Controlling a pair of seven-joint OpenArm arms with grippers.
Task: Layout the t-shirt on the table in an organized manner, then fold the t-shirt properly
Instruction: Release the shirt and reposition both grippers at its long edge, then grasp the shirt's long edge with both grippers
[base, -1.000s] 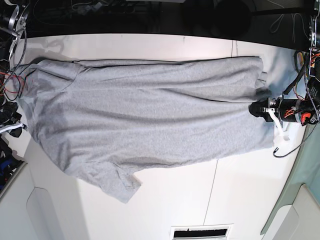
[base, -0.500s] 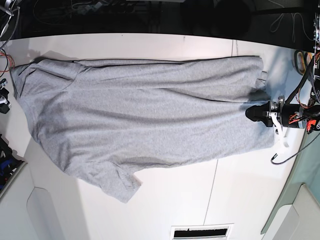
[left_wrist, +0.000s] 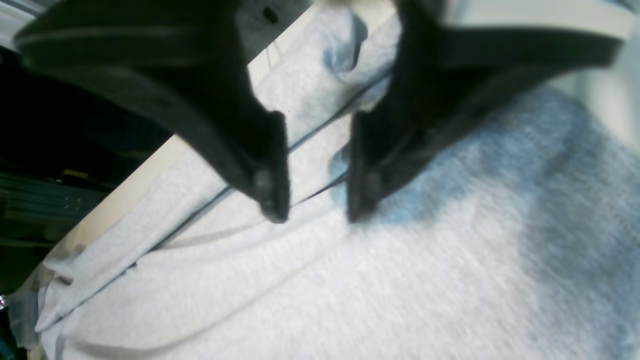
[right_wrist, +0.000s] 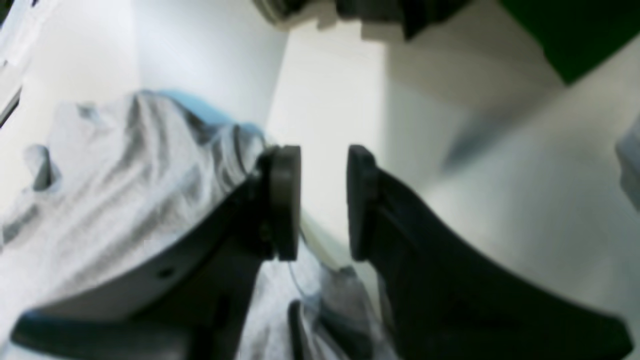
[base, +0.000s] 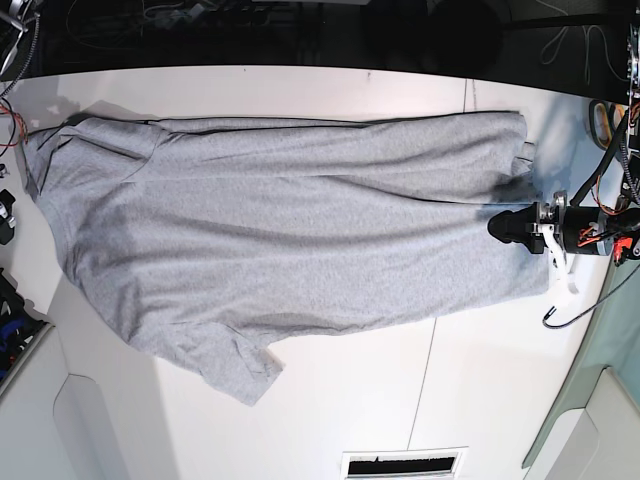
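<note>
My left hand (left_wrist: 312, 210) hangs just over the t-shirt (base: 290, 240), fingers parted with nothing between them, probably so the cloth lies flat where it was spread. My right hand (right_wrist: 324, 202) is also parted and empty, beside a rumpled shirt edge; in the base view I can't find it. The shirt lies stretched across the white counter (base: 480, 390), one sleeve poking out, not folded yet. Beyond the counter's far edge it's dark, with cables.
</note>
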